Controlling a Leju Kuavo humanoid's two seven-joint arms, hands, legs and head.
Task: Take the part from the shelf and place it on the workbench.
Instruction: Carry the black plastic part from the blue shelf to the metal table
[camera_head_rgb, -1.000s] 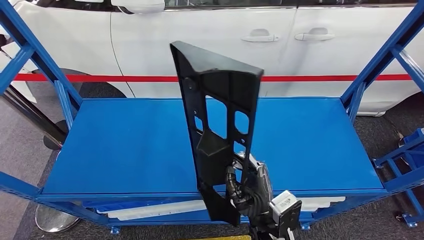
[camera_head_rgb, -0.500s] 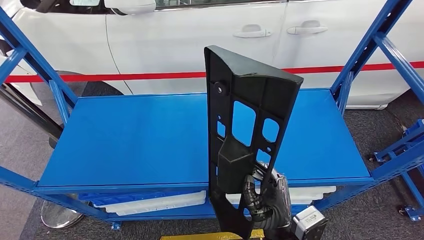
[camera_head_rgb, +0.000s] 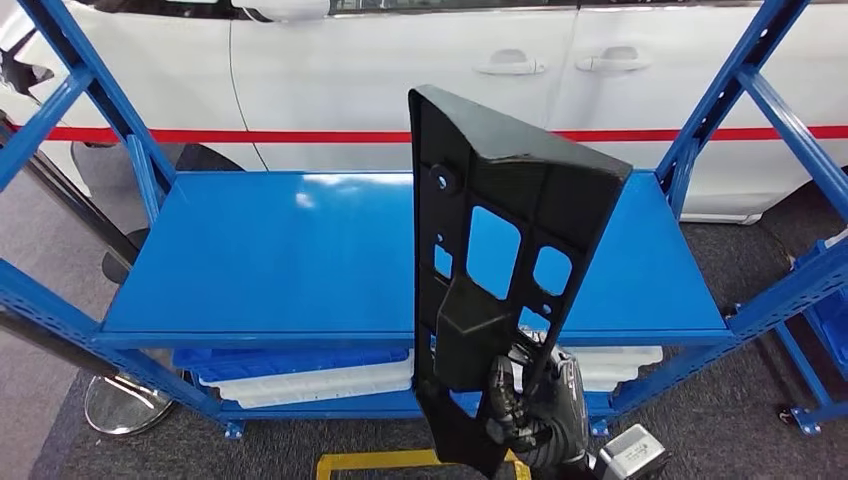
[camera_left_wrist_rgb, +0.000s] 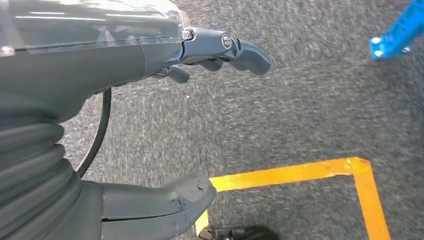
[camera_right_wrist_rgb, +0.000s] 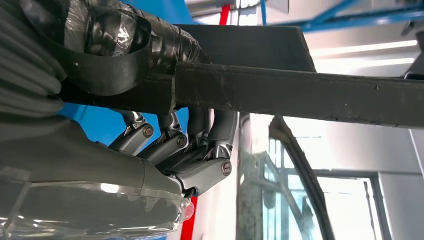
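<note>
The right hand (camera_head_rgb: 530, 410) grips the black part (camera_head_rgb: 490, 260) at its lower end, fingers (camera_right_wrist_rgb: 200, 150) wrapped around its edge; its long axis stands upright, above the hand and before the blue shelf (camera_head_rgb: 300, 260). The left hand (camera_left_wrist_rgb: 165, 120) hangs with fingers spread, holding nothing

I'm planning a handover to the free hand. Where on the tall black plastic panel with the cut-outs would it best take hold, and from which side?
Probably the narrow left edge of the black plastic panel, approached from the robot's left. The panel stands upright, the right hand grips its lower end, and the wide top would be harder to close fingers around. The left hand hangs over the grey carpet.
</note>
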